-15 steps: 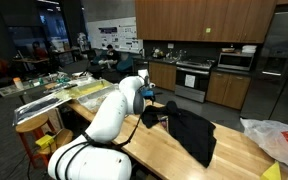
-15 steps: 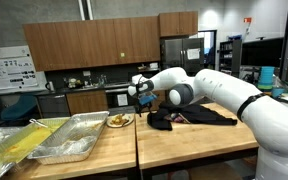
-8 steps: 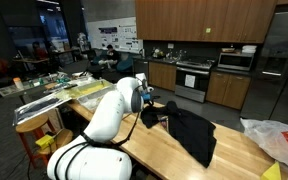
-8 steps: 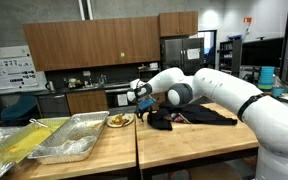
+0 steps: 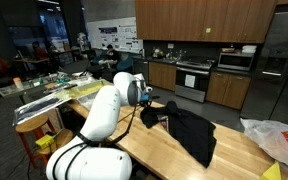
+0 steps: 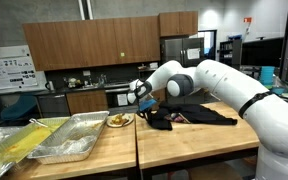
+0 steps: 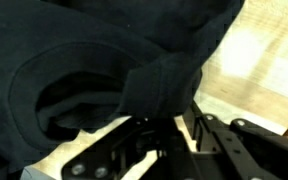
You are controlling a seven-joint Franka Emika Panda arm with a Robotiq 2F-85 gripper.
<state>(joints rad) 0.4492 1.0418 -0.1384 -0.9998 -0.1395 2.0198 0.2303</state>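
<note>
In an exterior view a tray [image 6: 69, 140] and a plate [image 6: 119, 121] lie to the left on the wooden surface [image 6: 184, 142], the gripper [image 6: 146, 110] hangs low just right of the plate, and the black cloth [image 6: 199, 116] lies bunched from its tips out to the right. In the wrist view a fold of the cloth [image 7: 159, 85] sits right at the gripper [image 7: 179, 128], but I cannot tell whether the jaws are apart or clamped on it. This looks like the grasping step at the cloth's near edge; a next move would call for a sure pinch on that fold, kept clear of the plate
</note>
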